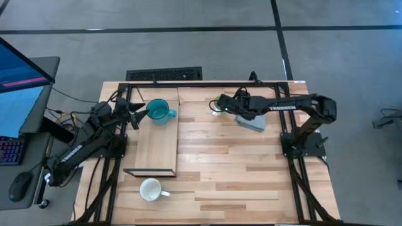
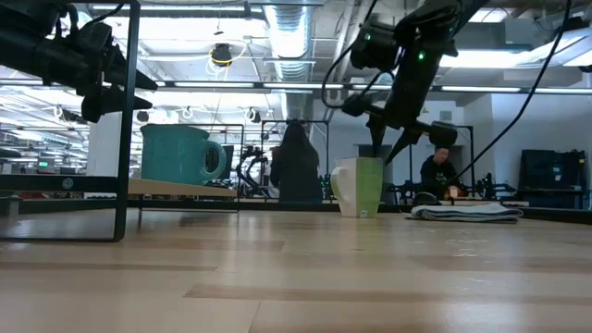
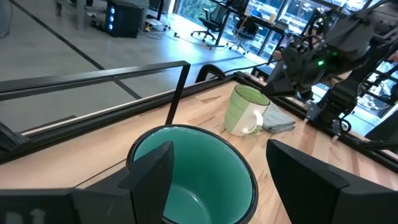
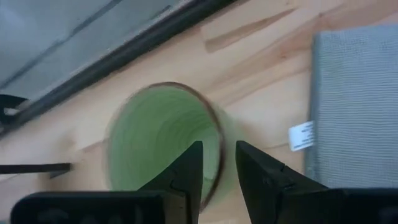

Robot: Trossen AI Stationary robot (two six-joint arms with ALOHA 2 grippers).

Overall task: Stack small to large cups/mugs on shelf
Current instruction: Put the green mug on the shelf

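The large teal mug (image 1: 161,112) stands upright on the far end of the light-wood shelf (image 1: 157,147); it also shows in the low view (image 2: 180,154). My left gripper (image 1: 139,115) hangs open just left of and above it, its fingers (image 3: 149,177) apart over the teal mug (image 3: 199,168). The light green mug (image 2: 361,187) stands on the table at the back. My right gripper (image 4: 217,171) is over it, pointing down, narrowly open, with the mug's rim (image 4: 214,146) between its fingers. The white mug (image 1: 151,189) stands on the table near the front. My right gripper has one finger (image 4: 189,168) over the light green mug's hollow and the other (image 4: 258,174) outside its wall, coming from above. I cannot tell whether either finger touches the rim. The mug stands upright on the table.
A flat grey pad (image 1: 251,120) lies just right of the green mug. The shelf's black frame (image 1: 149,171) stands at its near end and rises at the left in the low view (image 2: 125,120). People sit in the room beyond the table.
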